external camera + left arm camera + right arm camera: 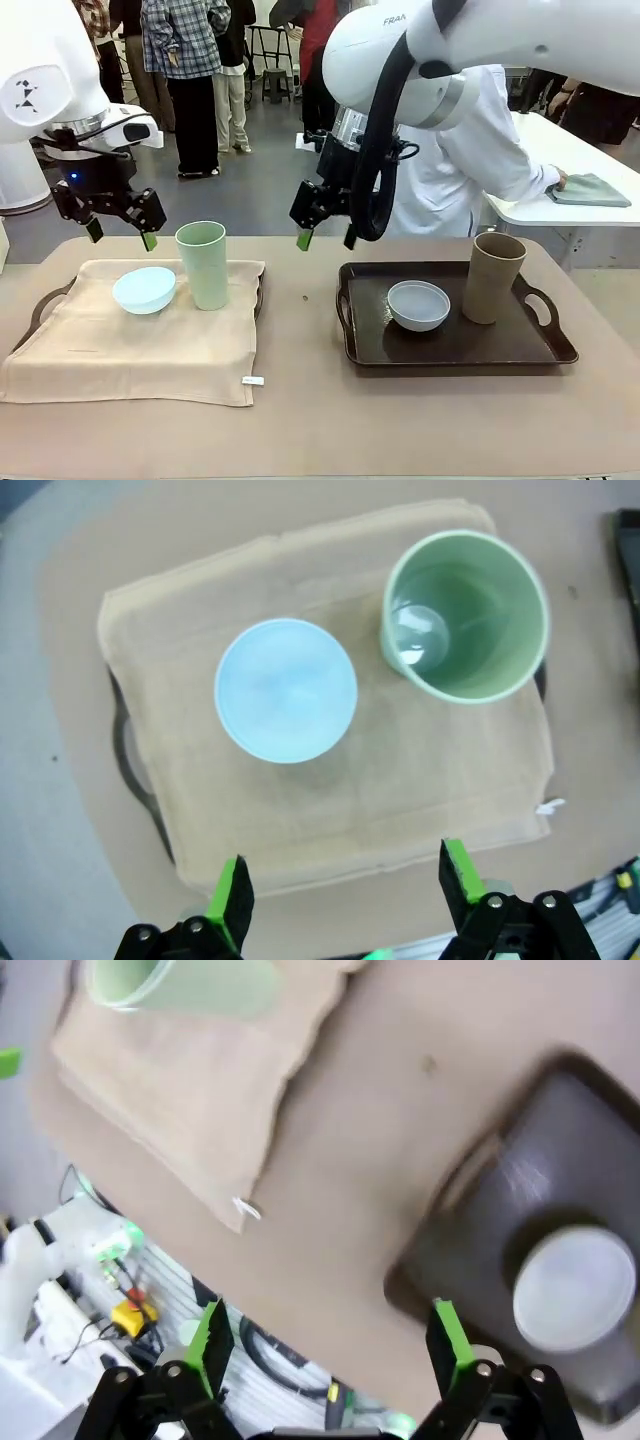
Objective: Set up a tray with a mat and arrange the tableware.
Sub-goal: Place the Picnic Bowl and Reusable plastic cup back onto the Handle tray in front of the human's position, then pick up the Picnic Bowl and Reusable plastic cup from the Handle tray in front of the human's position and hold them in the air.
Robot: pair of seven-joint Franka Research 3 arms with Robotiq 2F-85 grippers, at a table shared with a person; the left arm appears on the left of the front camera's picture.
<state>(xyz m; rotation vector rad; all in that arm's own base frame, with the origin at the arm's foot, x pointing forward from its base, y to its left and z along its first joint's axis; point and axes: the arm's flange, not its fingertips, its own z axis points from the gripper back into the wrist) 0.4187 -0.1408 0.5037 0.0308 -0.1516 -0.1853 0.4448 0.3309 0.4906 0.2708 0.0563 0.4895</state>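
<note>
We read "FRA" on the right arm (395, 18). The left gripper (121, 235) and right gripper (327, 238) gape wide, empty. On the mat (130, 350) the pale green cup (203, 264) stands at 3 o'clock of the pale blue bowl (145, 289). On the dark tray (460, 345) the tan-brown cup (492, 277) stands at 3 o'clock of the white-grey bowl (419, 304). The table (320, 420) is tan, with people (190, 60) standing behind it.

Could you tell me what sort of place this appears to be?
Most likely a robotics lab or demonstration hall: the left gripper and right gripper hang over a table, a person in a white coat stands behind it, and other people stand about on the open floor.
</note>
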